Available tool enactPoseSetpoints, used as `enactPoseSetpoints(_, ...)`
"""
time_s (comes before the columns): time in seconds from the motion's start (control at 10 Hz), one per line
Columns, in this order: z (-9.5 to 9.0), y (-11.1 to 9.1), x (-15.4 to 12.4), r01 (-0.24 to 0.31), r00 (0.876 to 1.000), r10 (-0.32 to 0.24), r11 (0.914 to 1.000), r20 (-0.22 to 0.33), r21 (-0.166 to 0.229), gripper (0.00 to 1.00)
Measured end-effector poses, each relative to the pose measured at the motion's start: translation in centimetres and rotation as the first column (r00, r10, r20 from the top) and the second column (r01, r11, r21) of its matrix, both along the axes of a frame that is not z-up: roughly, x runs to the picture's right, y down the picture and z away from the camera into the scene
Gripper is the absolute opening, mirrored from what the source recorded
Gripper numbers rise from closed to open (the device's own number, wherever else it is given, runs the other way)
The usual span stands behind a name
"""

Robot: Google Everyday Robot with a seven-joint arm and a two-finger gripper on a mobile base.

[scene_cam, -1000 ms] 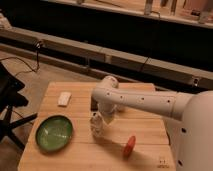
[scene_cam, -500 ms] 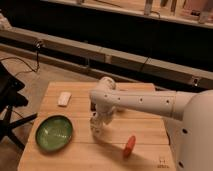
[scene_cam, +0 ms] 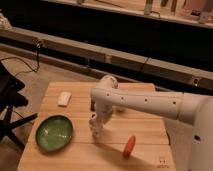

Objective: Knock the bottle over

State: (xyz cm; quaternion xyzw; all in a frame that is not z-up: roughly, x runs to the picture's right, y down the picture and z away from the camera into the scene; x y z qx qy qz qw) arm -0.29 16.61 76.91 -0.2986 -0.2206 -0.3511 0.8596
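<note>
The pincer hangs low, right at the bottle.

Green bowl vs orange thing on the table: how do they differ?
The bowl is green, round and wide; the orange item is slim and elongated. The bowl sits front left; the orange item lies front right. The bowl is much larger than the orange item. Both rest on the table, flanking the gripper, which hangs low between them.
</note>
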Motion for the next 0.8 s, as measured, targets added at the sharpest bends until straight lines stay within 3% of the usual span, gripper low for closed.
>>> enactPoseSetpoints(0.2,-0.7,0.4,-1.4,0.029,0.991,-0.020,0.9971,0.130,-0.071,0.08)
enactPoseSetpoints(0.4,-1.3,1.2,-2.9,0.069,0.979,-0.046,0.9912,0.198,-0.113,0.08)
enactPoseSetpoints(0.7,-2.1,1.9,-5.0,0.149,0.966,-0.114,0.9788,0.232,-0.140,0.08)
enactPoseSetpoints(0.8,-2.1,1.9,-5.3,0.150,0.970,-0.117,0.9782,0.214,-0.143,0.08)
